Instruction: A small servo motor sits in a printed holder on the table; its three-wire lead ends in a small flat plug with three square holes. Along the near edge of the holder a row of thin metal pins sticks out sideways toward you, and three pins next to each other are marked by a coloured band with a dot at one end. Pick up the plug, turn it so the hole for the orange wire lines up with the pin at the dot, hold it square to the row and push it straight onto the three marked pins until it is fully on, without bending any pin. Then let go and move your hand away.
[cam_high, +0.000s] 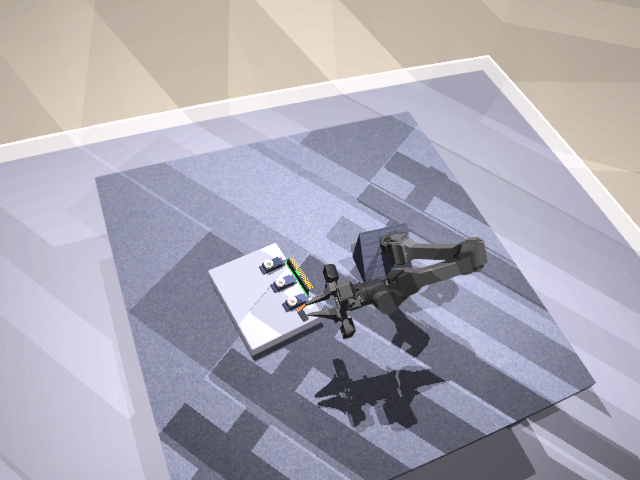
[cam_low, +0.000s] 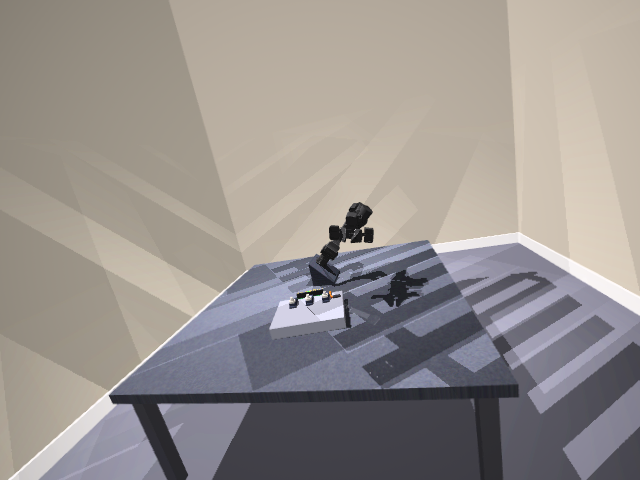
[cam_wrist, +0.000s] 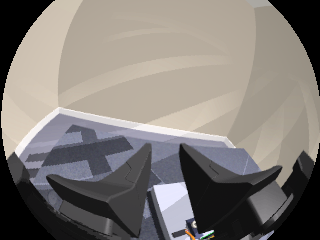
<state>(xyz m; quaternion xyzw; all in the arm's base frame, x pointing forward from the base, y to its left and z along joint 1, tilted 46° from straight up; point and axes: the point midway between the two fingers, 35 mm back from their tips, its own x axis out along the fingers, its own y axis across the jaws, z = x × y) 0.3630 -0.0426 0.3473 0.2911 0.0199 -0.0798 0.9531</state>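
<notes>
The white holder (cam_high: 232, 289) (cam_low: 305, 322) (cam_wrist: 172, 197) lies on the table with three small dark blue servos, each with a white horn. The yellow pin row (cam_high: 300, 272) runs along its arm-side edge beside a black strip and green band; the dot is too small to tell. A dark flat plug (cam_high: 302, 315) (cam_low: 336, 296) (cam_wrist: 178, 233) lies by the end servo (cam_high: 292, 301), with an orange lead (cam_wrist: 190, 233) beside it. My gripper (cam_high: 307, 309) (cam_wrist: 165, 148) is partly open, with nothing between its fingertips. It hangs well above the table, clear of the plug.
The arm's dark wedge-shaped base (cam_high: 369, 253) (cam_low: 323, 272) stands on the table (cam_high: 170, 217) (cam_low: 206, 361) behind the pin side of the holder. The arm's shadow falls on the table beside the holder. Patchy light and shadow cross the table and floor.
</notes>
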